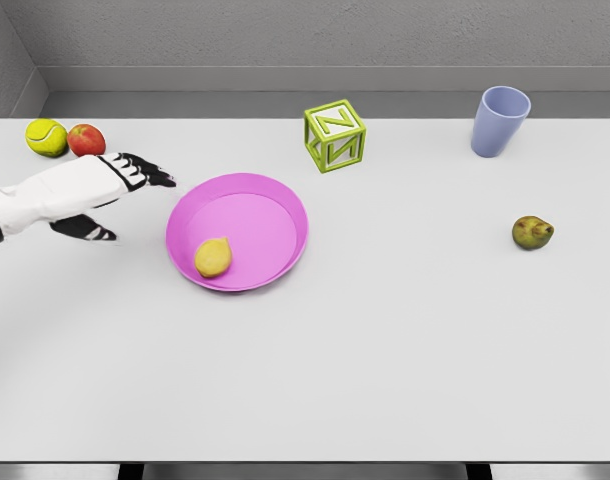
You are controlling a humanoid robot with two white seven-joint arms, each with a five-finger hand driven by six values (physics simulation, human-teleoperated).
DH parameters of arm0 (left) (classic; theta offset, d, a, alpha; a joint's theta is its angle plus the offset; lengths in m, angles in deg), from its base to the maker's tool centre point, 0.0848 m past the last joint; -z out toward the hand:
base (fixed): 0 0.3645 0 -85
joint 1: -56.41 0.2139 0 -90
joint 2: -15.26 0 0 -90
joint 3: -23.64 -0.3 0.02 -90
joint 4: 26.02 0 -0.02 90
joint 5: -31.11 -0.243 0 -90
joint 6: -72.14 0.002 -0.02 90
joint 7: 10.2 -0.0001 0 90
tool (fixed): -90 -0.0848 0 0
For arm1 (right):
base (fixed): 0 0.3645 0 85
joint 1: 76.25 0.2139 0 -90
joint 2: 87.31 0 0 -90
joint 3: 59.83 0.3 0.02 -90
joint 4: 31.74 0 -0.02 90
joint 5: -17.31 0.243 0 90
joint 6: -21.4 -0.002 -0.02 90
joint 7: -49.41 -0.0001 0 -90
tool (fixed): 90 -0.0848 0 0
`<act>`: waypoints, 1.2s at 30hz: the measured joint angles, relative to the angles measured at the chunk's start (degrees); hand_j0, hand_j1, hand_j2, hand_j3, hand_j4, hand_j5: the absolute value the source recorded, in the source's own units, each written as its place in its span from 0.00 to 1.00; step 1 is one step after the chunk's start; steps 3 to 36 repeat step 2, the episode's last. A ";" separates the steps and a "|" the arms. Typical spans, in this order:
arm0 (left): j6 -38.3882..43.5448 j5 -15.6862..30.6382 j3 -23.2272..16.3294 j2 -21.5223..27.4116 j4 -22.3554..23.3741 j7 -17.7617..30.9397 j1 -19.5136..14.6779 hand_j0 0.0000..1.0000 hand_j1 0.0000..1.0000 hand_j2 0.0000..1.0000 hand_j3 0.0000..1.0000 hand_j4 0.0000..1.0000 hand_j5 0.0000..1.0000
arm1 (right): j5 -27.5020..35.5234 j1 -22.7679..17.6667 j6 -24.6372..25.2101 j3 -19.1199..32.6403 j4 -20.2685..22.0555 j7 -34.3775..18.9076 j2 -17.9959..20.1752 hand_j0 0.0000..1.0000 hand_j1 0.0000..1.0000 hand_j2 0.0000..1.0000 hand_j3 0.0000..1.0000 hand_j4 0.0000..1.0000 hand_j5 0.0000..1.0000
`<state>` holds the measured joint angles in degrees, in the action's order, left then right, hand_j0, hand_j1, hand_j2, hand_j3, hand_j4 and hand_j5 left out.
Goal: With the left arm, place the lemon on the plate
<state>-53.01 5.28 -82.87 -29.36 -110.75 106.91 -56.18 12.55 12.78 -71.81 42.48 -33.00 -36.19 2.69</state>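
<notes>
A yellow lemon [213, 257] lies inside the pink plate [275, 195], near its lower left rim. My left hand [120, 195] hovers over the table just left of the plate, fingers spread and holding nothing. A small gap separates its black fingertips [157, 176] from the plate's rim. The right arm does not show.
A tennis ball [46, 137] and a red apple [86, 140] sit at the back left, just behind my left hand. A green letter block [335, 136] stands behind the plate. A lilac cup [500, 121] is at the back right, a brownish pear [532, 233] at the right.
</notes>
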 measured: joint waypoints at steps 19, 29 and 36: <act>0.01 0.00 2.11 0.66 2.74 -0.03 0.26 1.00 1.00 1.00 1.00 1.00 1.00 | 0.00 0.00 -0.02 0.00 -0.01 0.00 0.00 1.00 1.00 1.00 1.00 1.00 1.00; 0.01 0.00 2.11 0.66 2.74 -0.03 0.26 1.00 1.00 1.00 1.00 1.00 1.00 | 0.00 0.00 -0.02 0.00 -0.01 0.00 0.00 1.00 1.00 1.00 1.00 1.00 1.00; 0.01 0.00 2.11 0.66 2.74 -0.03 0.26 1.00 1.00 1.00 1.00 1.00 1.00 | 0.00 0.00 -0.02 0.00 -0.01 0.00 0.00 1.00 1.00 1.00 1.00 1.00 1.00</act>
